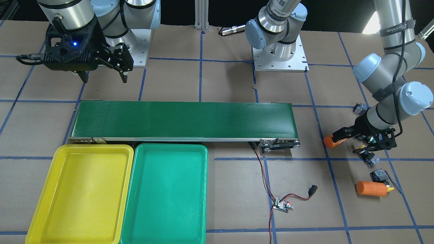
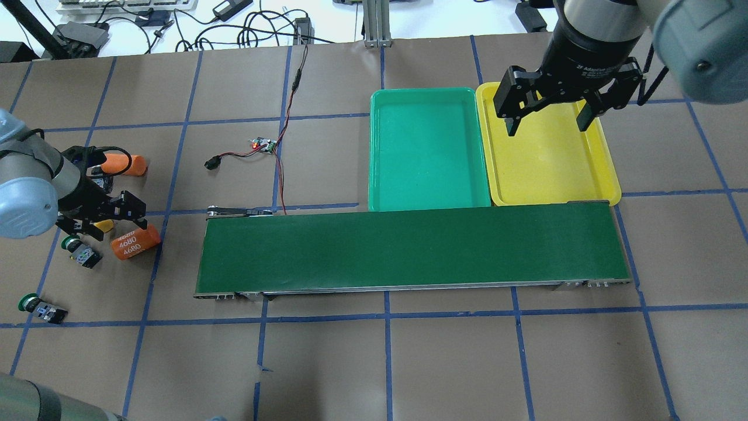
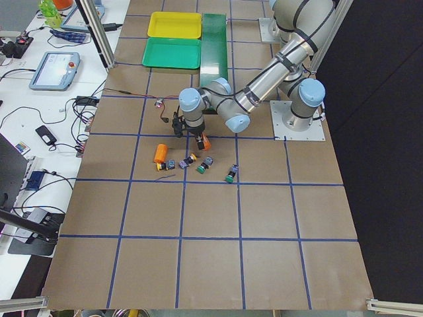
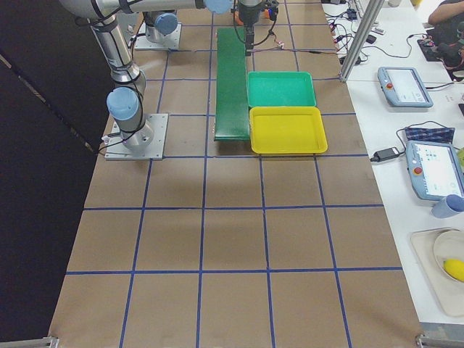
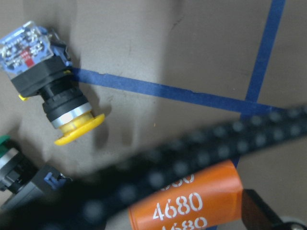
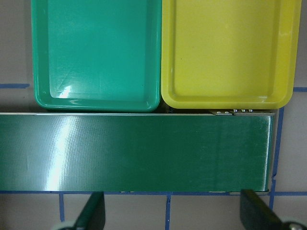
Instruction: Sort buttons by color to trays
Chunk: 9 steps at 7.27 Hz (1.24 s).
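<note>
Zero sorted: shallow yellow plastic tray and green plastic tray empty, four black-bodied mushroom-cap push-buttons loose at the table left end. Left gripper spread wide, low among them; right gripper wide, empty.

Brown table gridded with blue tape lines; dark-green conveyor belt; yellow tray beside green tray. Orange cylinder printed with white "4680". Yellow-capped button and green-capped button have black bodies, the yellow one a silver collar
</note>
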Tool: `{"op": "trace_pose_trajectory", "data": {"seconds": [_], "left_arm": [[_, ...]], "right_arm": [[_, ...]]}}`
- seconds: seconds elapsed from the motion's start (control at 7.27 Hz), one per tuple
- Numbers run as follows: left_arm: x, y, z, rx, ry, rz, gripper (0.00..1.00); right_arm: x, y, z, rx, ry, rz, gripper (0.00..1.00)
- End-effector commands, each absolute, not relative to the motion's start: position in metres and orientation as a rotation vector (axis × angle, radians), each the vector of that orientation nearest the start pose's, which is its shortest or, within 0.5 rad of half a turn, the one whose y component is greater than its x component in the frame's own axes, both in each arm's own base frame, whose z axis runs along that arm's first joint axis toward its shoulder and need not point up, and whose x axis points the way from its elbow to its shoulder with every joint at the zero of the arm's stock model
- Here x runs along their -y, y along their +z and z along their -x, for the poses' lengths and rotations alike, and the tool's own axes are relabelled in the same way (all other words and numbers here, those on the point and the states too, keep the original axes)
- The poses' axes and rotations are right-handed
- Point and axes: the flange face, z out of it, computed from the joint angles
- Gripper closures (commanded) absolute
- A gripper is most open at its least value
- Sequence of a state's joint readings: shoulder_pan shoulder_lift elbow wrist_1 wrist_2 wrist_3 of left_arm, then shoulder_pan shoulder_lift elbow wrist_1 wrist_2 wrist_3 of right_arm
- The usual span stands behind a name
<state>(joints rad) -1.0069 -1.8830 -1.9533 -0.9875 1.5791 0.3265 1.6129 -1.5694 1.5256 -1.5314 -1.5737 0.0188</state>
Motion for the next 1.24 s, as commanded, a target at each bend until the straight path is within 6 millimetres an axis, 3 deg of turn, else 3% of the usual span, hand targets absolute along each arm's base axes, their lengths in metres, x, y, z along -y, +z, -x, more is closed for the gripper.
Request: {"op": "trace_pose_trajectory", "data": {"seconds": [0.0, 0.69, 1.1], "left_arm": [[0.510, 0.205, -0.166, -3.160, 0.162, 0.390, 0.00], [0.513, 0.194, -0.162, -3.207, 0.171, 0.403, 0.00], [0.519, 0.200, -0.167, -3.193, 0.150, 0.430, 0.00]], "right_arm": [[0.486, 0.504, -0.154, -3.146, -0.005, 0.034, 0.00], [0.486, 0.504, -0.154, -3.146, -0.005, 0.034, 0.00], [0.487, 0.504, -0.154, -3.146, -0.003, 0.034, 0.00]]}}
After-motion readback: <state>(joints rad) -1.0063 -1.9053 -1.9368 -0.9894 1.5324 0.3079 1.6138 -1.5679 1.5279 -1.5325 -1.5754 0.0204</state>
